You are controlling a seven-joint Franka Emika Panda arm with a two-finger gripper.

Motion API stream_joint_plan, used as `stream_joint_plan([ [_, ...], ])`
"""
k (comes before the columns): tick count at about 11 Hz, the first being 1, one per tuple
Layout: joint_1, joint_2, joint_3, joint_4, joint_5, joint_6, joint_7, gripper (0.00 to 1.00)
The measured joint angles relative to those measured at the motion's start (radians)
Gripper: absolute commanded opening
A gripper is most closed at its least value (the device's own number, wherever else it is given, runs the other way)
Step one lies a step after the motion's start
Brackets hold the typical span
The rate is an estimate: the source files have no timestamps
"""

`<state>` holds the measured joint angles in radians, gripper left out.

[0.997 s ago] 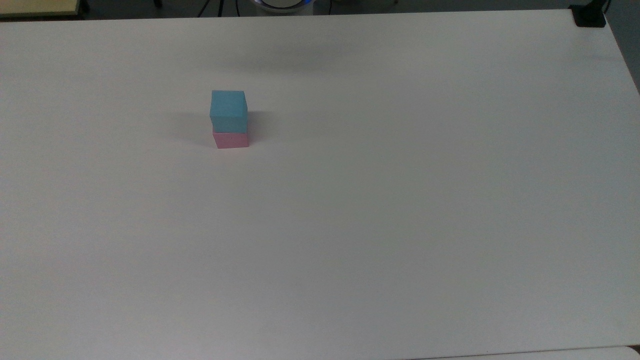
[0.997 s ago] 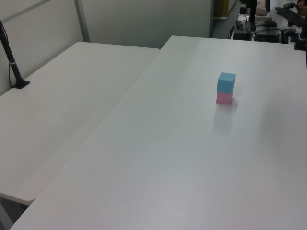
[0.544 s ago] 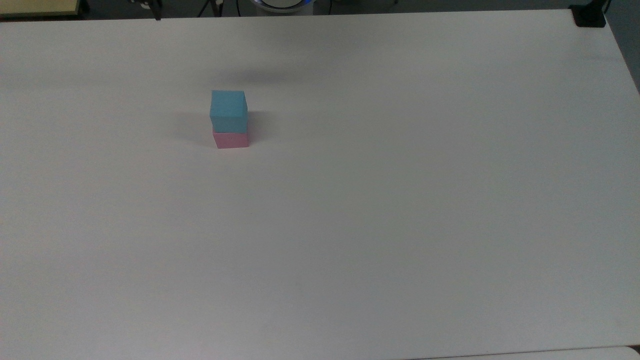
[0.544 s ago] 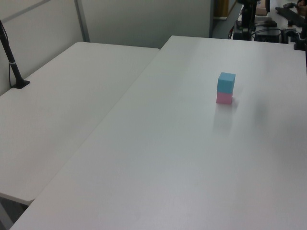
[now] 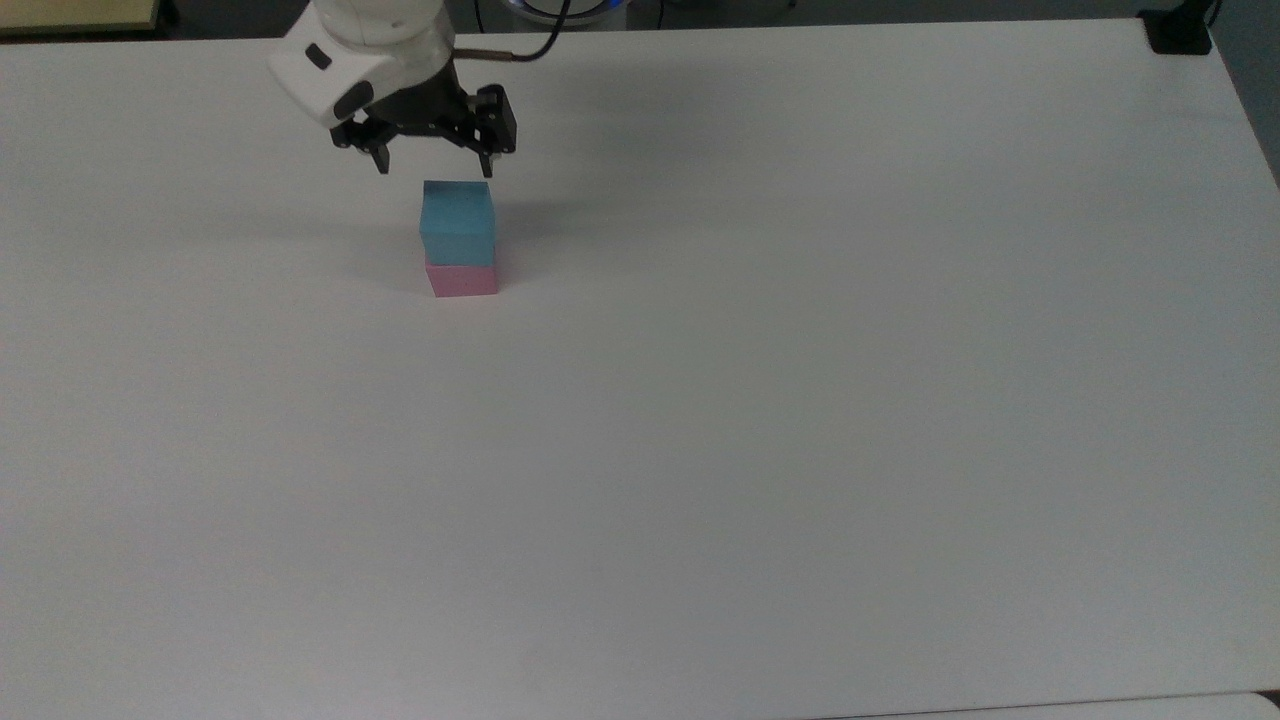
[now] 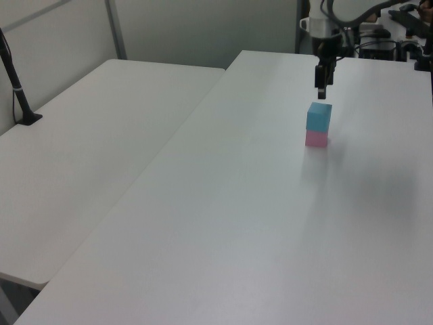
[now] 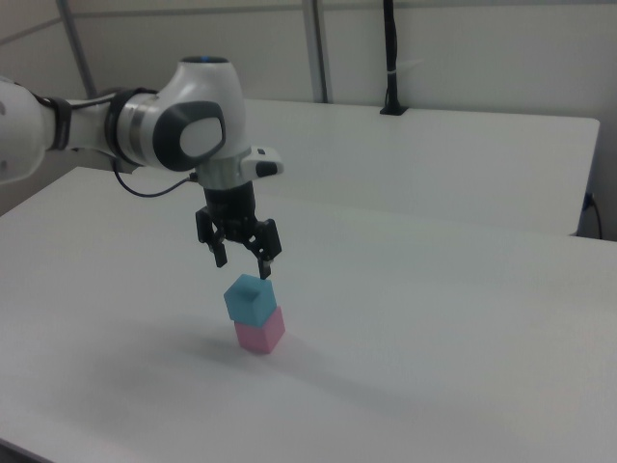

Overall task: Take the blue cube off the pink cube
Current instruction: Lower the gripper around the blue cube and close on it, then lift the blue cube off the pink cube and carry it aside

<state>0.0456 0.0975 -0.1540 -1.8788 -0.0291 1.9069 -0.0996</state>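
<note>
The blue cube (image 5: 457, 222) (image 6: 318, 116) (image 7: 250, 296) rests squarely on the pink cube (image 5: 462, 281) (image 6: 316, 139) (image 7: 260, 331) on the white table (image 5: 760, 400). My gripper (image 5: 435, 165) (image 6: 321, 93) (image 7: 243, 268) hangs open a short way above the blue cube, fingers pointing down and spread wider than the cube. Nothing is between the fingers, and they touch neither cube.
A black clamp (image 5: 1178, 32) sits at the table's far corner in the top view's right. A second white table (image 6: 88, 149) adjoins in the left view's left, with a black post (image 6: 17, 88) on it. The white arm (image 7: 145, 130) reaches in from the right view's left.
The arm and its open gripper have come into view from the far edge and now hang just above the blue cube. The cubes have not moved.
</note>
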Motion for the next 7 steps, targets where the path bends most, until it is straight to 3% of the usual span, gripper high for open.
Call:
stream_joint_plan([
  [3,0.022,0.058,0.000,-0.030,0.000,0.081,0.036,0.99],
  [5,0.027,0.061,0.000,-0.050,-0.005,0.085,0.038,0.90],
  [7,0.027,0.061,0.000,-0.061,-0.038,0.086,0.040,0.65],
])
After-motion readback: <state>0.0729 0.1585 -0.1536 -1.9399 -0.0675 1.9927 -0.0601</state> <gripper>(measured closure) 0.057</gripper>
